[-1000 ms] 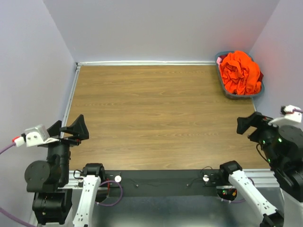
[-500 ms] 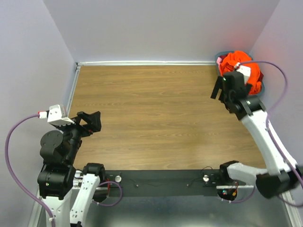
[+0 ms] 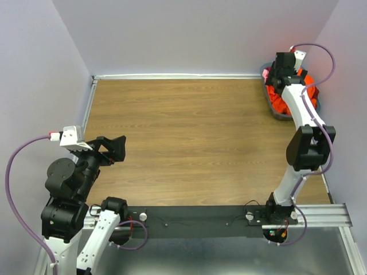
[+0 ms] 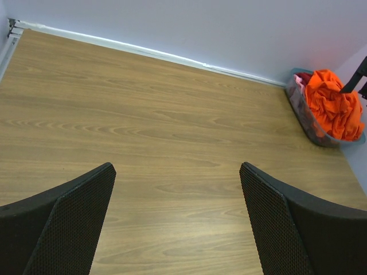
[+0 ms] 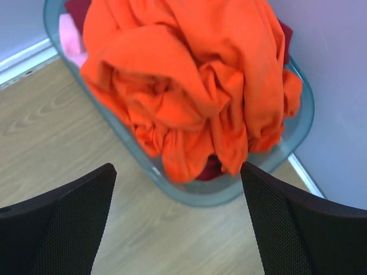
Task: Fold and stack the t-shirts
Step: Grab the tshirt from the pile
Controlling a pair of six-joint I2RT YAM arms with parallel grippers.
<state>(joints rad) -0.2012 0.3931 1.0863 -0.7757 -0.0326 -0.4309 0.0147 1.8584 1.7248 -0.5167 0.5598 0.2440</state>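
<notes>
The t-shirts (image 5: pixel 189 86) lie heaped in a basket (image 5: pixel 200 195) in the far right corner of the table (image 3: pixel 189 143), tight against the back wall (image 3: pixel 189 34) and the right wall (image 3: pixel 344 86). The orange t-shirt (image 5: pixel 229 51) is on top, crumpled and rising above the rim. A dark red t-shirt (image 5: pixel 209 169) shows under it, and a pink t-shirt (image 5: pixel 69 37) peeks out at one end.

The right gripper (image 5: pixel 178 167) hovers above the basket's table-side rim, fingers spread wide with nothing between them. The right arm (image 3: pixel 304 114) stretches along the table's right edge.

The left gripper (image 4: pixel 176 169) hangs raised over the near left part of the table, close to the left wall (image 3: pixel 40 86), fingers spread wide and holding nothing. It faces across to the basket. Bare wood runs from it to the white strip (image 3: pixel 172 76) at the far edge and right across to the basket
</notes>
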